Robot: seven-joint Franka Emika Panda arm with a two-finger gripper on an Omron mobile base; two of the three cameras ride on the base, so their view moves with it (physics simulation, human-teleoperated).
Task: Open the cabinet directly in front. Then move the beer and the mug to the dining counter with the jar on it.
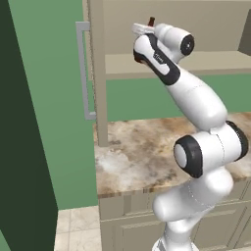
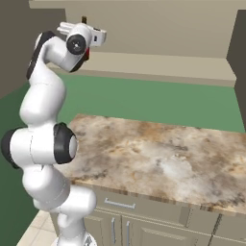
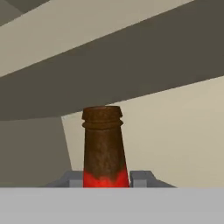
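The beige cabinet (image 1: 196,29) stands open, its left door (image 1: 95,73) swung out with a grey bar handle (image 1: 84,68). My gripper (image 3: 106,179) reaches in above the shelf (image 2: 158,65) and is shut on the beer (image 3: 103,144). Its brown neck and red band rise upright between my fingertips (image 3: 142,177). The bottle's cap (image 1: 151,20) pokes above the hand and a bit of red label (image 2: 87,54) shows below it. The hand hides whether the bottle rests on the shelf. The mug, the jar and the dining counter are out of view.
A short marble worktop (image 1: 142,147) lies under the cabinet, with beige drawer units (image 2: 120,211) below it. A green wall (image 1: 49,122) runs behind, and a dark panel (image 1: 14,147) stands at the far left. The right cabinet door (image 2: 239,72) hangs open.
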